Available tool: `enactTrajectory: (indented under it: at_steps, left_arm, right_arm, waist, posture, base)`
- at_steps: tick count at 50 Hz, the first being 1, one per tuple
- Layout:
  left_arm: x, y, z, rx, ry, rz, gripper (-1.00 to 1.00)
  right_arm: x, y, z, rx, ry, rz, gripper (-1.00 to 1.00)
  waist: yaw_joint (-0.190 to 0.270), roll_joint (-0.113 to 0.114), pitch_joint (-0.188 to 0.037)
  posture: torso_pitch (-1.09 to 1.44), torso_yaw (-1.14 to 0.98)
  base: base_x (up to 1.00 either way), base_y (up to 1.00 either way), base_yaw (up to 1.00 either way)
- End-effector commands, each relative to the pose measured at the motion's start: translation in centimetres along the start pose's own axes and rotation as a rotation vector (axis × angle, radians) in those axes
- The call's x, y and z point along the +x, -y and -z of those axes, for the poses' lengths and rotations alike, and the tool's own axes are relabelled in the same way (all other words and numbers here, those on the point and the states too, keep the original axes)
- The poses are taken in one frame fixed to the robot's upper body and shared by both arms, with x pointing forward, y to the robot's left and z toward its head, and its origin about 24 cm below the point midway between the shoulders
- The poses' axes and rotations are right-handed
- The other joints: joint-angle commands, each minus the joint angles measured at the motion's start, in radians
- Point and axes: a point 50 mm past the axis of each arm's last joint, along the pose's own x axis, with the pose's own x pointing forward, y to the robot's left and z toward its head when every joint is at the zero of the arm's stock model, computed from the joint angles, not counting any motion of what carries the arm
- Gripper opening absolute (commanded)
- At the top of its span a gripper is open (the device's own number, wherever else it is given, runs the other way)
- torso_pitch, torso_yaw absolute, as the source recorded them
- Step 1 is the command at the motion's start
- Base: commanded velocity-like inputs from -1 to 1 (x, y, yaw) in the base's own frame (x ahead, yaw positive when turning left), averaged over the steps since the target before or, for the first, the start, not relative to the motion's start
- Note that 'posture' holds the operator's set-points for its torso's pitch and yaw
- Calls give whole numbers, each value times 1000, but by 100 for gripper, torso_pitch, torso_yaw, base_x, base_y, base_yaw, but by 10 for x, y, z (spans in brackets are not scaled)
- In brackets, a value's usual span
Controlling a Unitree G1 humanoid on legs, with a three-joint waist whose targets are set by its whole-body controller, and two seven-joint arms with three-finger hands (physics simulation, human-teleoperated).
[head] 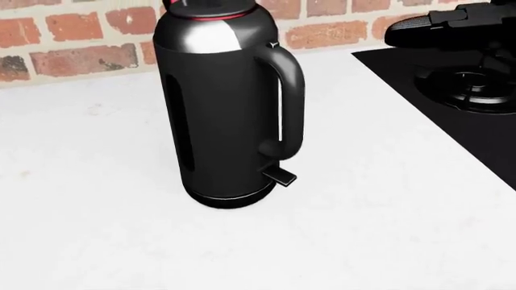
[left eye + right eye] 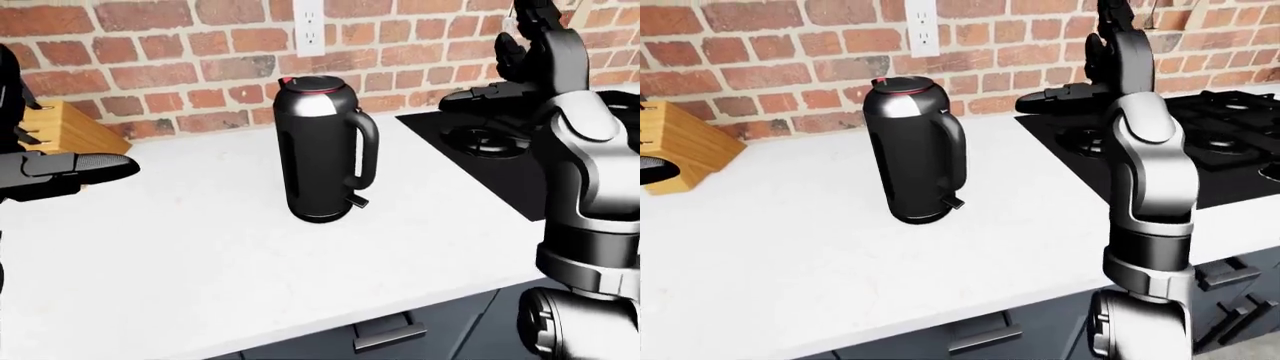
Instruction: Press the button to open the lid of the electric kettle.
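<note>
Right hand (image 2: 1080, 94) hangs over the stove (image 2: 1230, 150), fingers spread, gripping nothing, forearm raised steeply. The kettle (image 2: 320, 150) lies to its left in the eye views, upright on the table (image 2: 200, 270), long axis vertical, handle toward this hand. Red button (image 2: 287, 80) sits at the lid's wall-side edge (lid down). Left hand (image 2: 75, 169), open, looks slightly farther off.

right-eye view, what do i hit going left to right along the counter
knife block → electric kettle → right hand → stove
</note>
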Motion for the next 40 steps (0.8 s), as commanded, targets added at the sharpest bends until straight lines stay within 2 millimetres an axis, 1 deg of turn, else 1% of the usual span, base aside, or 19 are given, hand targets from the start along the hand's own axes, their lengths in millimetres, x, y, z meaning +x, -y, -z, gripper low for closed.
enactTrajectory:
  at_steps: [1,14,21,27,32,40]
  left_arm:
    - [0,-1,-11,8,59,-10,100]
    - [1,-2,-13,7,62,-12,100]
    - [1,-2,-13,5,61,-12,100]
    - [1,-1,-13,3,60,-10,100]
    - [1,-2,-13,4,59,-11,100]
    - [0,-1,-12,5,58,-11,100]
  right_arm:
    - [2,0,-19,-15,83,15,100]
    - [17,-12,-20,12,56,6,100]
    - [26,-23,-21,29,55,16,100]
    - [28,-32,-20,30,52,1,100]
    - [32,-43,-22,34,54,-21,100]
    - [40,-56,-22,36,50,-38,100]
  waist:
    - [0,1,-9]
    - [0,8,-8]
    - [-1,12,-8]
    - [-1,13,-7]
    - [-1,15,-7]
    - [-4,20,-7]
  posture:
    - [-31,0]
    - [-31,0]
    - [-31,0]
    - [-31,0]
    - [-31,0]
    - [-31,0]
  base:
    - [0,0,0]
    - [0,0,0]
    - [0,0,0]
    - [0,0,0]
    - [0,0,0]
    - [0,0,0]
